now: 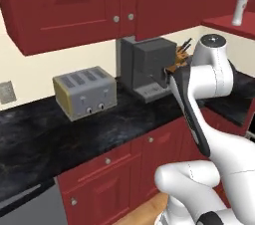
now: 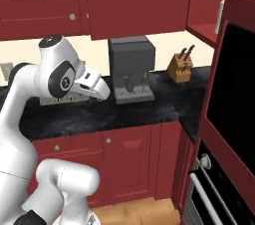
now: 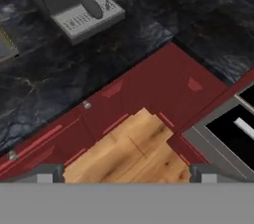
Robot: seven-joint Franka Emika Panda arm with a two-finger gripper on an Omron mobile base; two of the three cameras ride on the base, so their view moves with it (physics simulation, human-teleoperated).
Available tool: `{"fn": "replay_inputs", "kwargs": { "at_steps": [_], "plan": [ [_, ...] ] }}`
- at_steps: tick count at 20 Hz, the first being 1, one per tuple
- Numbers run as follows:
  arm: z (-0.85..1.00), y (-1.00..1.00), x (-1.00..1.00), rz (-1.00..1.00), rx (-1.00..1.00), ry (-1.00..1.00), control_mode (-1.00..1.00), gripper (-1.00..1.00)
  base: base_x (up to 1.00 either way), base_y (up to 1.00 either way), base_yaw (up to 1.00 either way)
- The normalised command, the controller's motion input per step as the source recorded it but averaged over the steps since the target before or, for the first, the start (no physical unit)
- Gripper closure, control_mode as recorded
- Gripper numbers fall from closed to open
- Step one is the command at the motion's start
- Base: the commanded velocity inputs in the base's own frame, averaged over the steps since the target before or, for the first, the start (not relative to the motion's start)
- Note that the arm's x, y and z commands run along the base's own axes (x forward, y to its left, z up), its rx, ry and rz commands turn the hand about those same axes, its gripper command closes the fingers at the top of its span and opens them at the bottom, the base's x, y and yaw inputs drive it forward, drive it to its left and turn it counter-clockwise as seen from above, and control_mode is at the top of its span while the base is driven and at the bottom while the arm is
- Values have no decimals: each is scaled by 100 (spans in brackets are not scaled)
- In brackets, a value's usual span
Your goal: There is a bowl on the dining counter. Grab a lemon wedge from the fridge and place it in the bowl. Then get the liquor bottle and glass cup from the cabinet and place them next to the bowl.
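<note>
Standing upright on an open cabinet shelf point(image 1: 230, 22) at two o'clock, the liquor bottle point(image 1: 240, 6) waits above the arm; right base view: the pincer point(image 2: 99, 88) hangs over the bench point(image 2: 124, 114); hand view: its fingers point(image 3: 45, 173) spread wide, empty

the light is even and flat, bright enough throughout, with no visible lamp; the cream wall point(image 1: 30, 69) reads as the brightest surface, at nine o'clock in the left base view; soft shading sits under the red upper cabinets point(image 1: 74, 5) and beneath the toaster point(image 1: 85, 92); the black counter top point(image 1: 64, 129) shows grey marbling but no sharp glare; the white arm point(image 2: 20, 114) carries smooth gradients, darker on its underside; the oven door point(image 2: 234, 94), at three o'clock in the right base view, is dull black with barely any reflection; all pictures are coarse and slightly soft, edges jagged; the hand view's wood floor point(image 3: 131, 151) is blurred; no bending at the borders.
</note>
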Motion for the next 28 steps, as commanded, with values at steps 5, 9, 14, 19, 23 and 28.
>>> {"fn": "replay_inputs", "kwargs": {
  "at_steps": [5,9,14,19,23,28],
  "plan": [
    [0,0,0,0,0,0,100,-100,48,8,-63],
    [0,0,0,0,0,0,100,-100,36,8,-61],
    [0,0,0,0,0,0,100,-100,26,32,-56],
    [0,0,0,0,0,0,100,-100,47,34,-50],
    [0,0,0,0,0,0,100,-100,74,23,-44],
    [0,0,0,0,0,0,100,-100,72,0,-33]
  ]
}}
